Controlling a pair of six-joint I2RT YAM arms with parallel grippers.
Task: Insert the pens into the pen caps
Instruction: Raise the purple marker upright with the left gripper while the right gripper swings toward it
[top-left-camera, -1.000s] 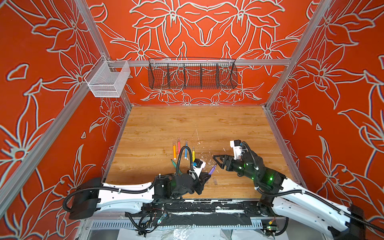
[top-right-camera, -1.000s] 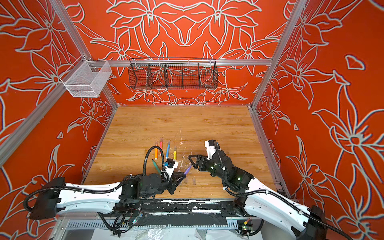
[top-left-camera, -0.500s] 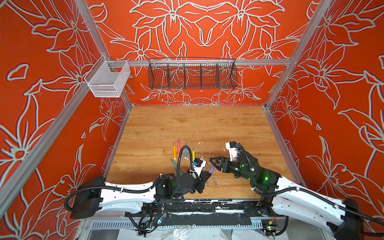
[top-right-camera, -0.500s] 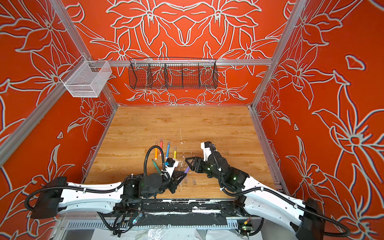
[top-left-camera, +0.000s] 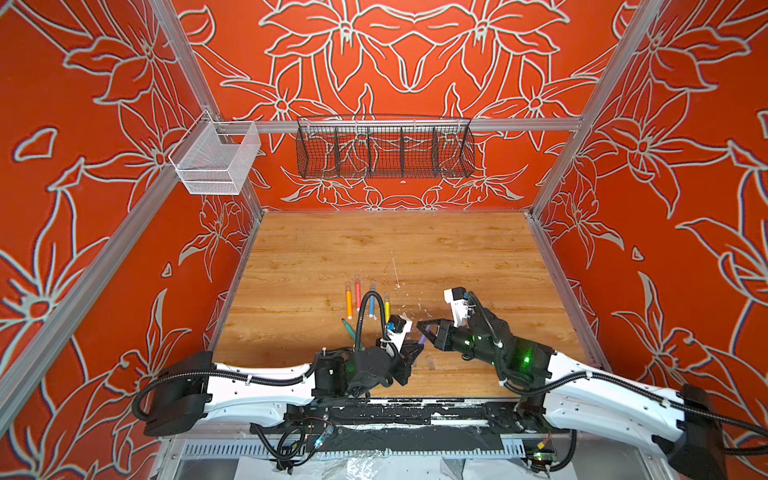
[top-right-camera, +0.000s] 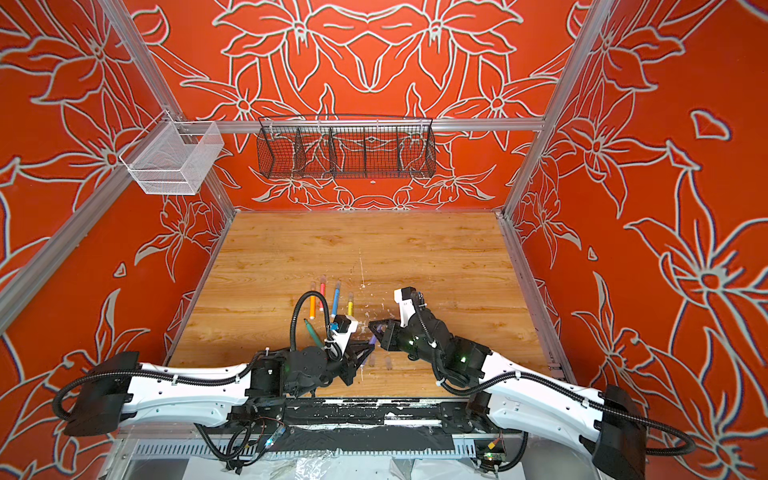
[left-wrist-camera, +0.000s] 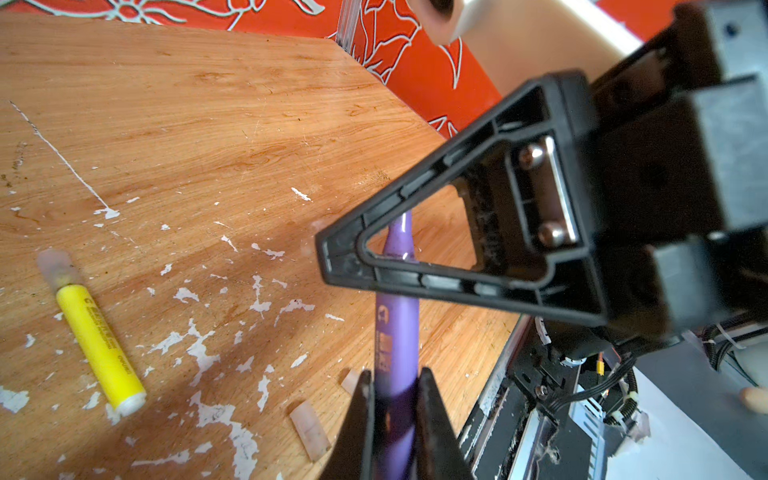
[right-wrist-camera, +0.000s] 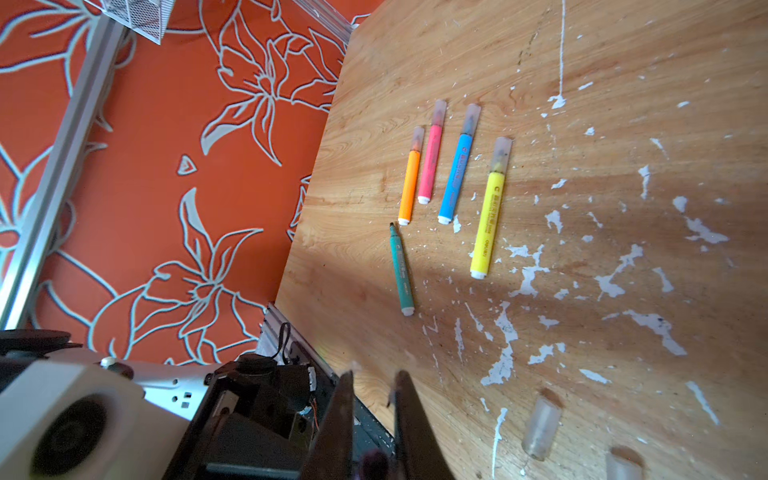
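Note:
Just above the wooden table (top-left-camera: 457, 249) near its front edge, my left gripper (top-left-camera: 411, 353) (left-wrist-camera: 392, 374) is shut on the barrel of a purple pen (top-left-camera: 422, 338) (left-wrist-camera: 395, 328). My right gripper (top-left-camera: 424, 326) (right-wrist-camera: 372, 376) faces it and is shut on the same pen's tip end (right-wrist-camera: 370, 461). The orange (right-wrist-camera: 409, 183), pink-red (right-wrist-camera: 431, 162), blue (right-wrist-camera: 457, 170) and yellow (right-wrist-camera: 488, 220) pens lie side by side, each wearing a translucent cap. A green pen (right-wrist-camera: 401, 270) lies bare-tipped beside them. Two loose pen caps (right-wrist-camera: 540, 428) (right-wrist-camera: 621, 465) lie on the wood under the grippers.
White paint-like flecks (right-wrist-camera: 528, 274) are scattered over the wood. A black wire basket (top-left-camera: 384, 151) hangs on the back wall and a white mesh basket (top-left-camera: 216, 160) on the left wall. A black rail (top-left-camera: 395, 405) runs along the table's front edge.
My right gripper has moved left to the purple pen and closed on its tip end. The left gripper has stayed in place with the pen.

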